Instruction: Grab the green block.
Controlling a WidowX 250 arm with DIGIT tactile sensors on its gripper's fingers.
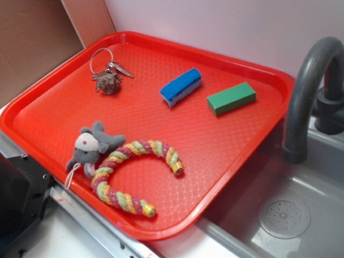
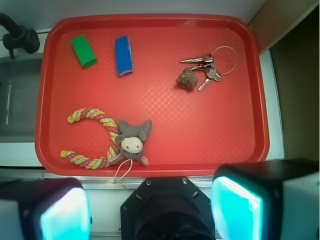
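The green block is a small flat-faced bar lying on the red tray near its far right corner; in the wrist view the green block sits at the tray's upper left. My gripper hovers high above the tray's near edge, well away from the block. Its jaws stand wide apart, with cyan pads at the bottom of the wrist view and nothing between them. The gripper does not show in the exterior view.
A blue sponge lies just left of the block. Keys with a brown lump sit at the tray's back left. A grey plush mouse and a coloured rope ring lie at the front. A sink and grey faucet are on the right.
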